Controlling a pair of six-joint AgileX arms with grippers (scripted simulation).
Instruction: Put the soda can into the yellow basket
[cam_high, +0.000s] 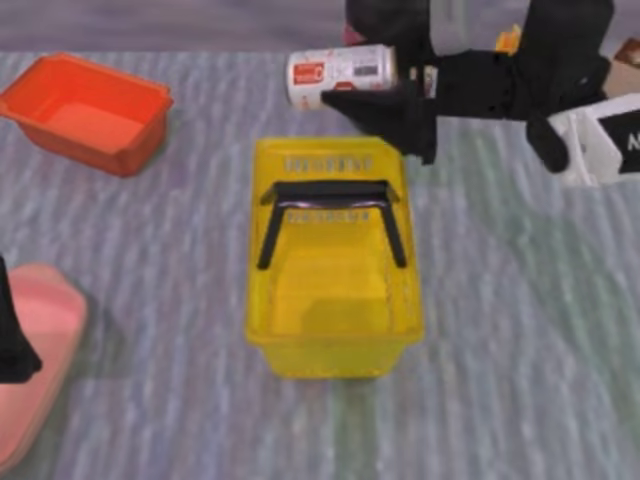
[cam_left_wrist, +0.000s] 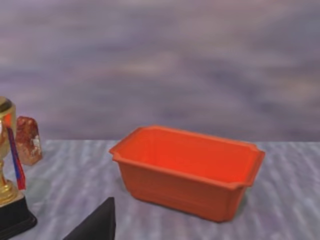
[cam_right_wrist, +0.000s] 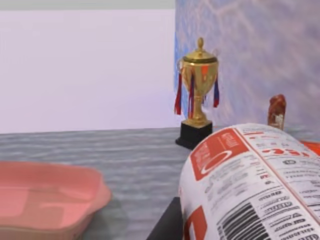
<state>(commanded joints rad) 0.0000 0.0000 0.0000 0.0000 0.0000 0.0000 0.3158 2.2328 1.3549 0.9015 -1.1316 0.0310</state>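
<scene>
1. Soda can (cam_high: 341, 75) lies on its side, long axis running left-right across the table, just beyond the yellow basket's (cam_high: 334, 330) far rim.
2. Right gripper (cam_high: 385, 100) fingers closed around can's right end.
3. Basket: solid-walled plastic, rectangular, black handle (cam_high: 331, 215).
4. Left gripper (cam_high: 15, 350) parked at left edge; jaw state cannot be told.

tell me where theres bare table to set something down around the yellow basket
Bare cloth lies right of the yellow basket, out to the top view's right edge, and between it and the pink tray. The strip between the orange-red tray and the basket is free too. Crowded: behind the basket, where the right gripper holds the soda can sideways.
</scene>
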